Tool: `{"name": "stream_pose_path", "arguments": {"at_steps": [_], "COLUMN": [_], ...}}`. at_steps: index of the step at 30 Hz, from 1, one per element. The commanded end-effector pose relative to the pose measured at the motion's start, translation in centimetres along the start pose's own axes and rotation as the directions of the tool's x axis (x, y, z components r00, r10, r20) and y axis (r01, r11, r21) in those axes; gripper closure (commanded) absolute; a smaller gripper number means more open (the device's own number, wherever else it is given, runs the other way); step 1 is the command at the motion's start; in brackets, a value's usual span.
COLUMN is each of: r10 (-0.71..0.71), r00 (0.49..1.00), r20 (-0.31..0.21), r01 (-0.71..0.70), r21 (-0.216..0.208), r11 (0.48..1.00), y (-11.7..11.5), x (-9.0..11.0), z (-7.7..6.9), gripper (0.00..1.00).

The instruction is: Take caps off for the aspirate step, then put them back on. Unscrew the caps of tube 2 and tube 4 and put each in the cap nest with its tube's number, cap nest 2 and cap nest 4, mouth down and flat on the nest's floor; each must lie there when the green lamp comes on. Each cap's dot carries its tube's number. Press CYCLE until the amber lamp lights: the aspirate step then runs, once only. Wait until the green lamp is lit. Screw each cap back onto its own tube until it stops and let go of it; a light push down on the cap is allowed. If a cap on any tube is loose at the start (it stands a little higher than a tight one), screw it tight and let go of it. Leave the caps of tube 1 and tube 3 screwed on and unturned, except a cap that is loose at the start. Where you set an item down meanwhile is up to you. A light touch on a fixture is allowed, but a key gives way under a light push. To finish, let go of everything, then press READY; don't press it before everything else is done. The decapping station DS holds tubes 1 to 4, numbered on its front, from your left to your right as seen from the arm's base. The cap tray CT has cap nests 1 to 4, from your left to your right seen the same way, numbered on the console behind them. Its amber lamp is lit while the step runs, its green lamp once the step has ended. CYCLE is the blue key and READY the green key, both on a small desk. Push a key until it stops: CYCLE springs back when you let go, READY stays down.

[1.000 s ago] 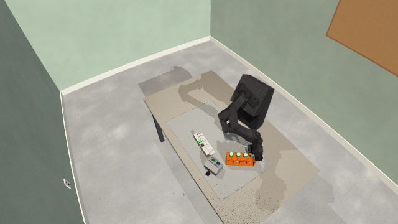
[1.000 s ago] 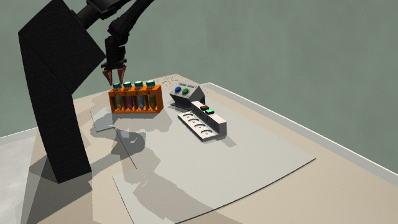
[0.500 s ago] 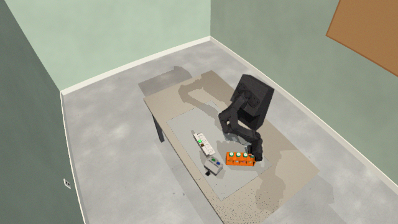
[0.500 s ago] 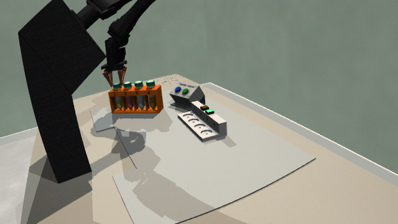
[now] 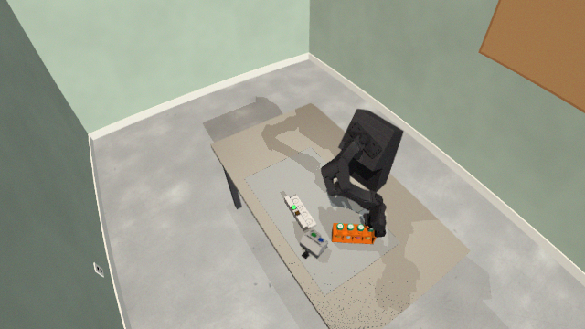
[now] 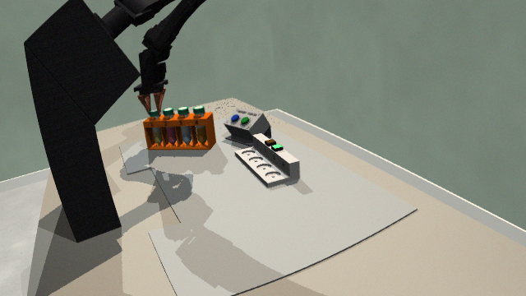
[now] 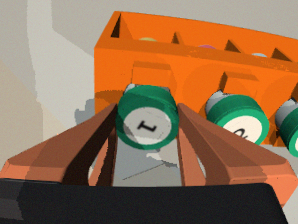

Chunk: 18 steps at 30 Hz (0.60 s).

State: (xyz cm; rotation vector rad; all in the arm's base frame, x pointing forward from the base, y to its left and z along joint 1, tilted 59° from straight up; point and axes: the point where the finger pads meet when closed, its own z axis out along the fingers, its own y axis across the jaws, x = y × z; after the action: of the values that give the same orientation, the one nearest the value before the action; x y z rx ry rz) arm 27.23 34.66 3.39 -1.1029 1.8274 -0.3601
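Observation:
The orange decapping station point(image 6: 179, 131) holds four tubes with green caps. My gripper point(image 7: 147, 112) stands over its left end, and its brown fingers are shut on the cap of tube 1 point(image 7: 147, 117), whose white dot reads 1. The cap sits on its tube. It also shows in the exterior view point(image 6: 154, 113), under the gripper point(image 6: 151, 108). The cap of tube 2 point(image 7: 237, 117) is on its tube beside it. The caps of tube 3 point(image 6: 183, 110) and tube 4 point(image 6: 199, 109) are on their tubes. The cap tray point(image 6: 260, 162) shows four empty nests. The green lamp point(image 6: 278, 146) is lit.
The small desk point(image 6: 245, 125) with the blue CYCLE key point(image 6: 235, 117) and the green READY key point(image 6: 245, 120) stands right of the station. The arm's black base block point(image 6: 70, 119) rises at the left. The amber lamp point(image 6: 269, 142) is dark.

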Motion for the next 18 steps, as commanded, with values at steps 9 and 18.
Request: {"name": "stream_pose_path", "arguments": {"at_steps": [9, 18], "r10": [0.08, 0.258], "r00": [0.997, 0.966], "r20": [0.008, 0.006], "r01": [-0.08, -0.257], "r21": [-0.009, -0.011], "r11": [0.997, 0.966], "y": [0.2, 0.2], "x": [-0.29, -0.29], "z": [-0.21, -0.2], "gripper": [1.0, 1.0]}}
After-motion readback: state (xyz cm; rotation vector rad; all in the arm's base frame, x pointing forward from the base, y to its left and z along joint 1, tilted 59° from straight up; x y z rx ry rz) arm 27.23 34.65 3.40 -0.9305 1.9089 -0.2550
